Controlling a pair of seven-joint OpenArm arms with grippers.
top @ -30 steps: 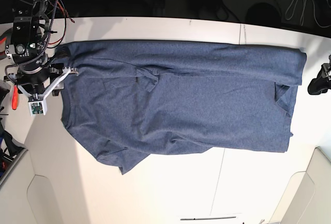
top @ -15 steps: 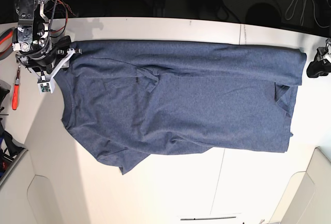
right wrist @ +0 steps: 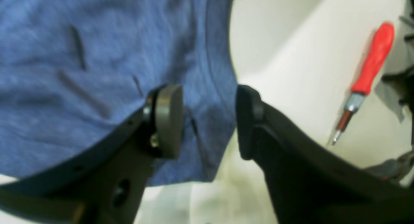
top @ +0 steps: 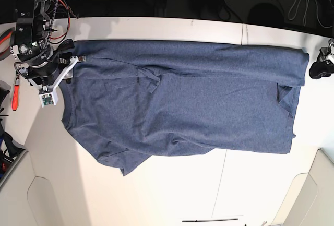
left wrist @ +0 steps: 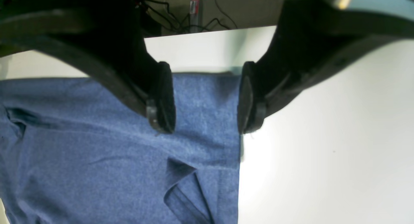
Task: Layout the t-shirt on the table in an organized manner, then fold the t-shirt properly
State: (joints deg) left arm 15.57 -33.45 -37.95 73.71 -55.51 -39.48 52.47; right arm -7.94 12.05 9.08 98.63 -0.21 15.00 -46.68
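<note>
The t-shirt lay flat on the table, its white letters hidden underneath. The left gripper was spread over the shirt's hem corner, pinching nothing. The right gripper was spread over the shirt's collar edge, beside a blurry red screwdriver.

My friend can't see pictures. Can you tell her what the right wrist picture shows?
An open black gripper hangs over the edge of a blue t-shirt on a white table. A red screwdriver lies on the table to the right, apart from the shirt.
</note>
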